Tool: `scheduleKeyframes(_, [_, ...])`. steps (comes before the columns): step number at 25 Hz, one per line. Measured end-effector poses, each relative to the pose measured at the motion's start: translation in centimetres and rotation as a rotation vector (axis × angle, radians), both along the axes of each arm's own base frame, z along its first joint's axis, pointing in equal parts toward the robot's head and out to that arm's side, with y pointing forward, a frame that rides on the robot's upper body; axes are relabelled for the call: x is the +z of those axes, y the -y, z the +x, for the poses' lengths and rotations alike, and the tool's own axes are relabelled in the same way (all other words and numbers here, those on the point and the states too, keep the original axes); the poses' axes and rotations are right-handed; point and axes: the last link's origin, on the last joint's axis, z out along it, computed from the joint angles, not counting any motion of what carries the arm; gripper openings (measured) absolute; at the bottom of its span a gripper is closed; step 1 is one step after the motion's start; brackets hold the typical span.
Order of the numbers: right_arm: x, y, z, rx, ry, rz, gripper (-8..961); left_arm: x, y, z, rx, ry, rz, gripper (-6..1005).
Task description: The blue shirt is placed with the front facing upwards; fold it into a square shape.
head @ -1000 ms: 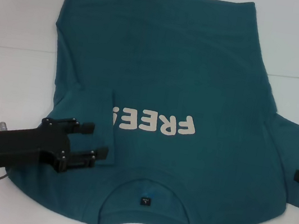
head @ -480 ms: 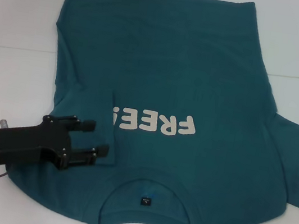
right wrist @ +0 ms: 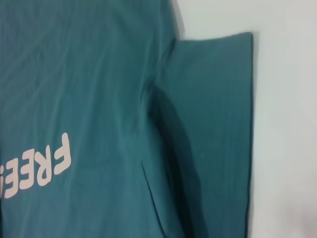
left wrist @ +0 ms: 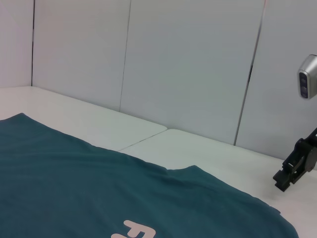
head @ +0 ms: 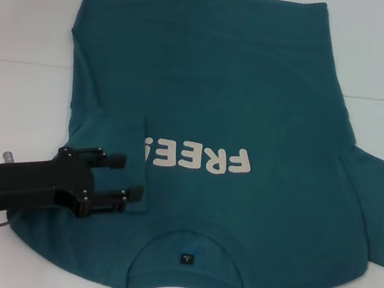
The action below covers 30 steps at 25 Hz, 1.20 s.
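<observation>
The left gripper [head: 128,176] reaches in low from the robot's left, its silver wrist cylinder trailing behind the black gripper body and a green light glowing on the underside of the wrist. Its two black fingers [head: 113,159] point toward the robot's right and stand apart with a clear gap between them, holding nothing. The right gripper [left wrist: 292,168] sits far out to the robot's right, only a dark sliver of it showing in the head view; the left wrist view shows its black body under a silver wrist housing.
</observation>
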Motion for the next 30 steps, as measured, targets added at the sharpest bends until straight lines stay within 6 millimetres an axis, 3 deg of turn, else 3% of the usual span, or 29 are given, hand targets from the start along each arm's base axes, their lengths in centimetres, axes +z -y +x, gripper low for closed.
scheduleKeyframes(11, [-0.4, -0.2, 0.2, -0.002, 0.010, 0.014, 705, 0.2, 0.0, -0.3, 0.026, 0.001, -0.004, 716])
scheduleKeyframes(19, [-1.5, -0.6, 0.4, -0.007, 0.003, 0.020, 789, 0.2, 0.0, -0.5, 0.034, 0.000, -0.004, 719])
scheduleKeyframes(30, [-2.4, -1.0, 0.3, -0.006, 0.003, 0.040, 785, 0.3, 0.0, -0.6, 0.036, -0.003, -0.001, 720])
